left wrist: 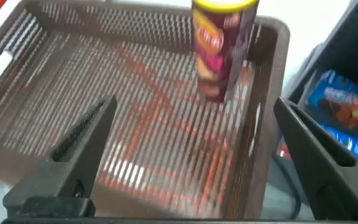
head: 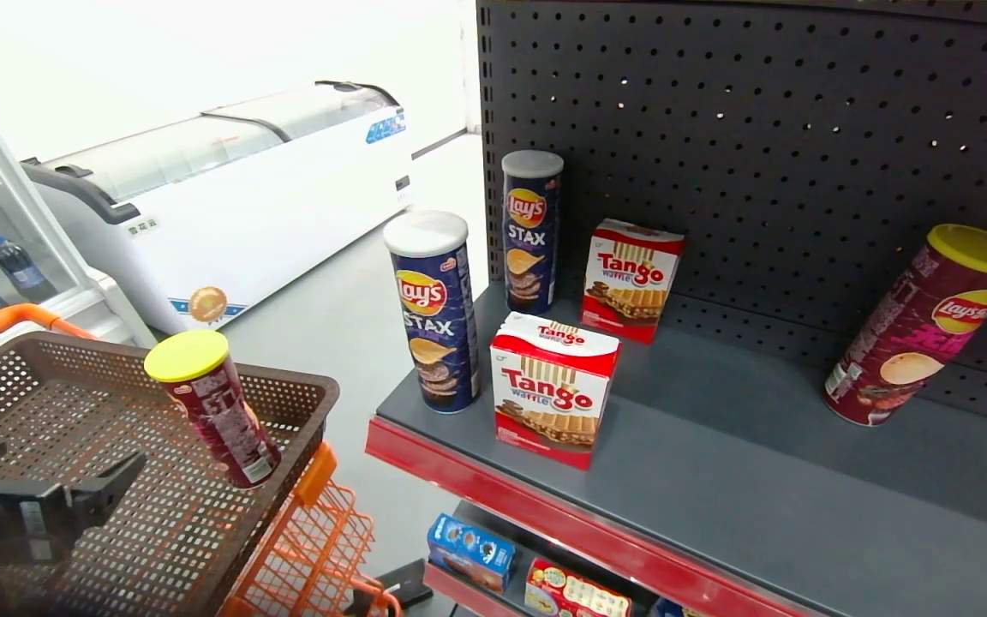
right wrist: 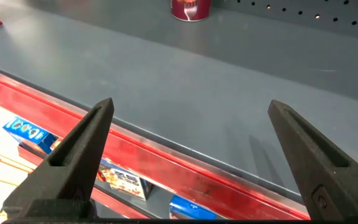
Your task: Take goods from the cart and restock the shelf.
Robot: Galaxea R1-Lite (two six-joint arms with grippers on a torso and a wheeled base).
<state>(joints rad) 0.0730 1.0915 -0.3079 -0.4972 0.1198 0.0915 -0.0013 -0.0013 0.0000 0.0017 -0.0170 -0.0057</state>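
Observation:
A maroon chip can (head: 212, 410) with a yellow lid stands tilted in the brown cart basket (head: 288, 390), near its far corner. My left gripper (head: 52, 470) hovers over the basket floor, open and empty, a short way from the maroon can (left wrist: 219, 53); its fingers (left wrist: 79, 146) spread wide in the left wrist view. My right gripper (right wrist: 191, 107) hangs open and empty above the grey shelf board (right wrist: 229, 81), near its red front edge (right wrist: 166, 155). A second maroon can (head: 922, 326) leans against the pegboard on the shelf's right, and its base (right wrist: 190, 9) shows in the right wrist view.
Two blue chip cans (head: 435, 308) (head: 530, 230) and two red wafer boxes (head: 552, 390) (head: 631, 278) stand on the shelf's left part. Bare board lies between the boxes and the leaning can. Snack packs (head: 469, 548) fill the shelf below. An orange cart frame (head: 322, 548) sits under the basket.

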